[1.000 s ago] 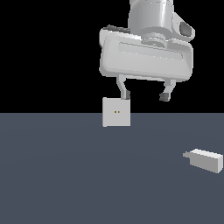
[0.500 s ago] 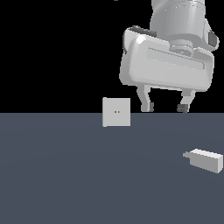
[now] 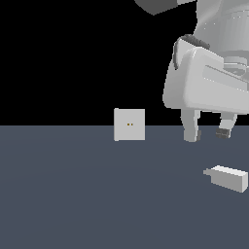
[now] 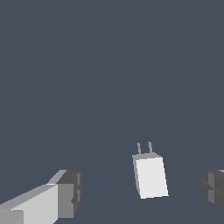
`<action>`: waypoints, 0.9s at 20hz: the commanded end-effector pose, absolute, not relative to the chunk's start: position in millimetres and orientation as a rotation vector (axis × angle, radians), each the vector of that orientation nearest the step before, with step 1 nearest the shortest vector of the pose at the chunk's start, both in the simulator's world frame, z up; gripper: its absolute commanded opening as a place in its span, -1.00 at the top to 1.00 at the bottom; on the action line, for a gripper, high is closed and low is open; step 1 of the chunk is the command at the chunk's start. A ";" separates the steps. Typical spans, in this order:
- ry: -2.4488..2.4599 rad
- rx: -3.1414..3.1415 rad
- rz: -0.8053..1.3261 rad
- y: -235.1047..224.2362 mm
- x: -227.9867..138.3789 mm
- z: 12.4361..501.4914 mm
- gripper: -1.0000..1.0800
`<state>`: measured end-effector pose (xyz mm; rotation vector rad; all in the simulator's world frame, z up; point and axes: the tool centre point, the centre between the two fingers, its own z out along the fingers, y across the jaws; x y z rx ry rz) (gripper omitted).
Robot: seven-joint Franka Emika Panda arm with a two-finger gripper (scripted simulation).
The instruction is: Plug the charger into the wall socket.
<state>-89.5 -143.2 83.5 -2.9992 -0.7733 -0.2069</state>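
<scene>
Hovering over the charger [image 3: 227,177], gripper [image 3: 208,134] was spread wide, empty; charger lay flat on floor at exterior view's right, well apart from wall socket [image 3: 129,124]. Risk: charger sat off-centre between fingers [image 4: 65,192], descent could knock it askew

We see the charger [image 4: 151,177] lying flat on the dark grey floor [image 4: 109,78], two thin prongs on one end. It sits between our gripper [image 4: 142,192] fingers [image 4: 65,194], touching neither, nearer the dark finger than the pale one.
</scene>
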 end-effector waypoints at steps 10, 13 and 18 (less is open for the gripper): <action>-0.907 -2.949 -0.236 -168.9 -93.8 64.8 -0.92; -0.921 -2.943 -0.238 -171.7 -93.9 62.7 -0.92; -0.922 -2.943 -0.238 -172.4 -94.1 62.1 -0.92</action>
